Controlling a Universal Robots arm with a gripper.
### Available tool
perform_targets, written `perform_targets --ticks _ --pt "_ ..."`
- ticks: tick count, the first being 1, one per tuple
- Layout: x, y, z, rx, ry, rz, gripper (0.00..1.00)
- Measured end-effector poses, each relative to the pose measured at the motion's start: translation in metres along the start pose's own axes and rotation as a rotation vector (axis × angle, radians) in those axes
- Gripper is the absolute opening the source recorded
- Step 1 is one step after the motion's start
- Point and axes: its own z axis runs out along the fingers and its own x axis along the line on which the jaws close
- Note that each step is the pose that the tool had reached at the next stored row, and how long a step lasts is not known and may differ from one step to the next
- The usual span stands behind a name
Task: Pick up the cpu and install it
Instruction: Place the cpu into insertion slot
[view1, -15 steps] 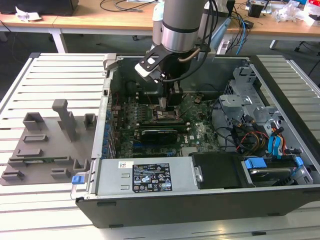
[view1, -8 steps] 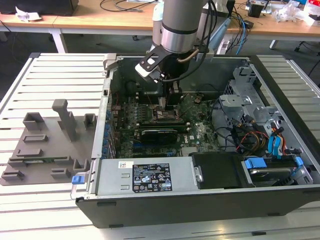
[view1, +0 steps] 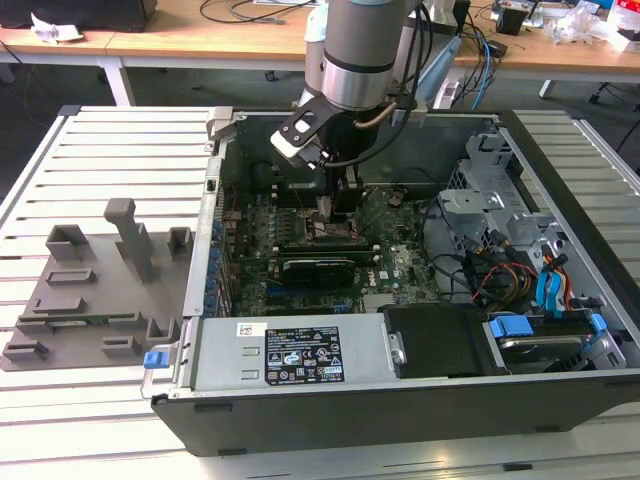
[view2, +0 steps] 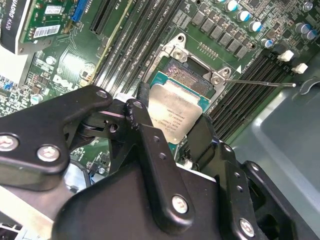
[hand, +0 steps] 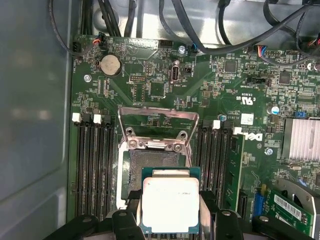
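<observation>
Fingers (hand: 132, 202) grip cpu (hand: 170, 204), covering its side edges.

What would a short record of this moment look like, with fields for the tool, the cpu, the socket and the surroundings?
tool: tool shut on the cpu, low inside the open computer case
cpu: cpu silvery top up, between the tool's two fingers
socket: socket open, its metal load plate raised
relation: cpu over the socket, covering part of it; contact cannot be told
surroundings: green motherboard, memory slots on both sides of the socket
</observation>
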Motion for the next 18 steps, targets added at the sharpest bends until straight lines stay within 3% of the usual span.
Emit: perform_targets --ticks 9,18 --pt "0.0005 0.0003 0.0048 0.0000 -0.0001 0.000 0.55" --pt "0.0063 0.0018 0.0150 -0.0001 0.0001 0.002 0.55"
